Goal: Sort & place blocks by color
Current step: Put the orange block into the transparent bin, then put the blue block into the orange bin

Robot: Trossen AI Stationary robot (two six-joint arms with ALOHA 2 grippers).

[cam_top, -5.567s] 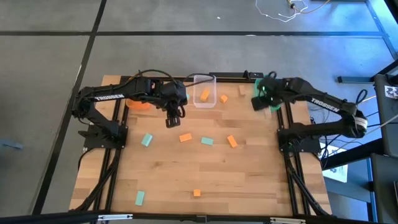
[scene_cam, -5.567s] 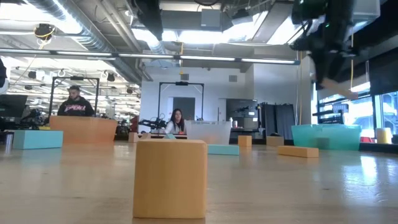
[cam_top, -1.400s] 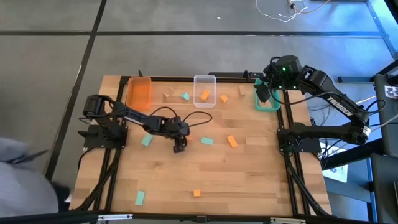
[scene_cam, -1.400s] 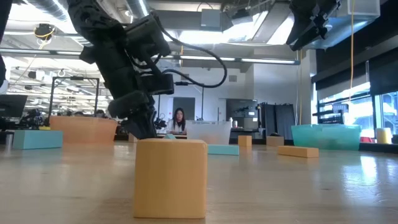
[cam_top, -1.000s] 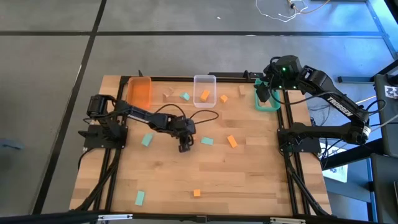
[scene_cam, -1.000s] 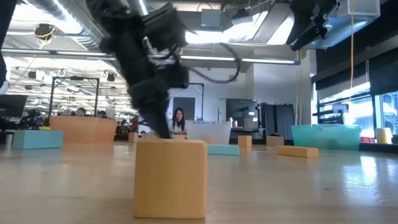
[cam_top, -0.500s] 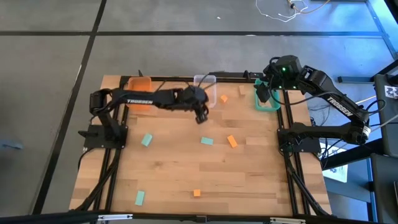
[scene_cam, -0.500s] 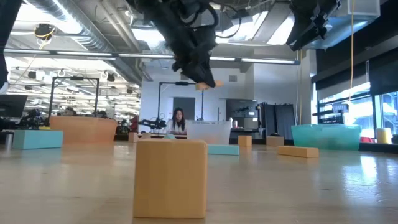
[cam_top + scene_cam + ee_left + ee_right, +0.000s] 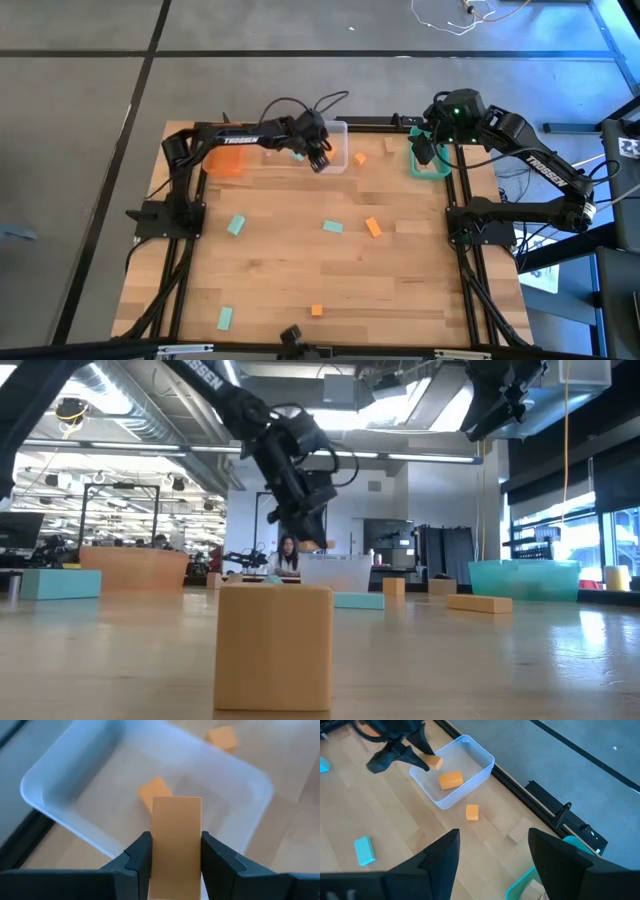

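A robotics lab in an open, industrial office hall was shown. A wooden counter (image 9: 330,270) was bolted into a black metal frame (image 9: 180,270) on a grey concrete floor (image 9: 80,120). Beyond it, exposed ducts (image 9: 120,405) and strip lights (image 9: 330,455) were seen under the ceiling. Desks with other equipment (image 9: 110,565) were ranged in rows, and a seated person (image 9: 287,556) was visible at a far desk. Loose cable (image 9: 455,15) was left on the floor.
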